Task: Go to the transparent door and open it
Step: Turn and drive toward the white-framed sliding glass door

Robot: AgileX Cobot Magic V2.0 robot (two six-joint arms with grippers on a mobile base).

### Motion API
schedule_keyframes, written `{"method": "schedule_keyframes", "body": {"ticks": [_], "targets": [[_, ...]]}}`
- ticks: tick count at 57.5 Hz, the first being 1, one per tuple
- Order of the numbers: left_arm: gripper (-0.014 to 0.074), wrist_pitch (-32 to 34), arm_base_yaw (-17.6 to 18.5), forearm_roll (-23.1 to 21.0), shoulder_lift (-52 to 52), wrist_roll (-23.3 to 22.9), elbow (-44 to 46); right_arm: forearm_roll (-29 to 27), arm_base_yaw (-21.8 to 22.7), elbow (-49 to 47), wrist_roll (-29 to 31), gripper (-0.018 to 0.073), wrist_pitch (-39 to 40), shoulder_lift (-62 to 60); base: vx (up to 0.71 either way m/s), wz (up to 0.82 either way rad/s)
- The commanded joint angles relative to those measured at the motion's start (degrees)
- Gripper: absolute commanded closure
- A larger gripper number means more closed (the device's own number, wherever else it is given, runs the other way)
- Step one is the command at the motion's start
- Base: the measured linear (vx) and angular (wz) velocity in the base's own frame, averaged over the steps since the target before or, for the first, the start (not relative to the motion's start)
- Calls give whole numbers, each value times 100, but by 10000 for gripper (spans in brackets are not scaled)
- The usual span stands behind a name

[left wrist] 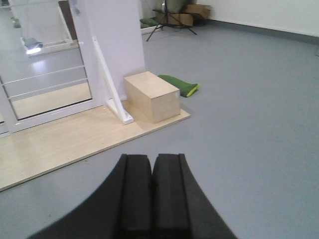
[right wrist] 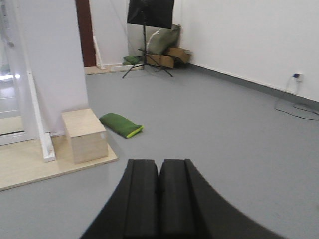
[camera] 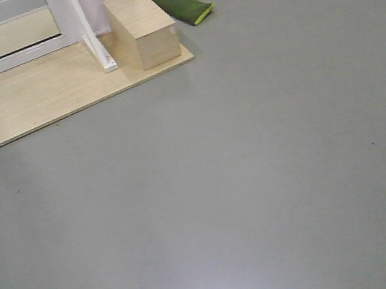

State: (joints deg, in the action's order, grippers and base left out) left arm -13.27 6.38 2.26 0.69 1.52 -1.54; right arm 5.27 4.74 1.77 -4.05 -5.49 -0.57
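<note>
A barred clear-glass panel (left wrist: 47, 79) in a white frame stands on the left, on a low wooden platform (left wrist: 60, 142). Its lower part also shows in the front view (camera: 1, 36). No curved grey pull handle shows on it, so I cannot tell whether it is the transparent door. A plain white wall panel (left wrist: 117, 40) stands to its right. My left gripper (left wrist: 151, 157) is shut and empty, above the grey floor and well short of the platform. My right gripper (right wrist: 158, 162) is shut and empty too, further from the frame (right wrist: 25, 74).
A wooden box (camera: 142, 28) sits on the platform's right end beside a slanted white brace (left wrist: 110, 84). A green bag (camera: 183, 4) lies on the floor behind it. A tripod with a black panel (right wrist: 149, 15) and cardboard boxes (right wrist: 172, 56) stand at the far wall.
</note>
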Motion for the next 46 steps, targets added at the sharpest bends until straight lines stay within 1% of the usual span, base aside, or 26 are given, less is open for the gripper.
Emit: {"method": "schedule_keyframes", "body": {"ticks": [1, 26, 46], "targets": [[602, 461, 22, -33, 68, -45, -165, 30, 34, 73, -9, 564, 491, -83, 51, 58], [602, 461, 22, -33, 68, -45, -165, 30, 34, 73, -9, 564, 491, -83, 51, 56], [602, 461, 22, -33, 68, -45, -165, 30, 34, 73, -9, 564, 491, -83, 53, 32]]}}
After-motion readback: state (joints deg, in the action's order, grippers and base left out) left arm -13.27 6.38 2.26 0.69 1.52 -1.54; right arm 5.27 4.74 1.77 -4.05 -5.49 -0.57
